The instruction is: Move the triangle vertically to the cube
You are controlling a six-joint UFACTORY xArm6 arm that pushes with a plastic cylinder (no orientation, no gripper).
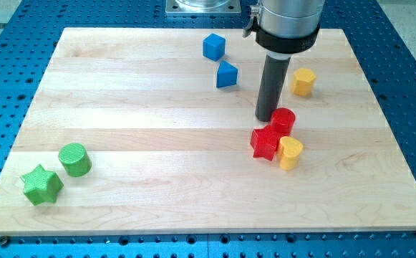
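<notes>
Blue triangle [226, 75] sits in the upper middle of the wooden board [157, 165], just below and slightly to the view's right of the blue cube [213, 46]; the two are near each other but apart, a strip of bare wood between them.

Tool: plain dark rod, no jaws, so nothing to open or close and nothing held. My tip [267, 118] is down at the board surface, to the view's right of the triangle and lower than it, with clear wood between tip and triangle. Tip is not touching the triangle or the cube.

Closest to the tip: red cylinder [283, 120], immediately on its right; cannot tell whether they touch. Just below the tip lies the red star [265, 142], pressed up against the red cylinder. Yellow heart-shaped block [290, 152] sits at the star's right side, under the red cylinder, apparently in contact with both.

Further out: yellow hexagonal block stands alone to the view's upper right of the tip, well apart from the red cluster.

Far side: green cylinder [74, 159] and green star [41, 184] are close together near the view's bottom left corner, well away from everything else
</notes>
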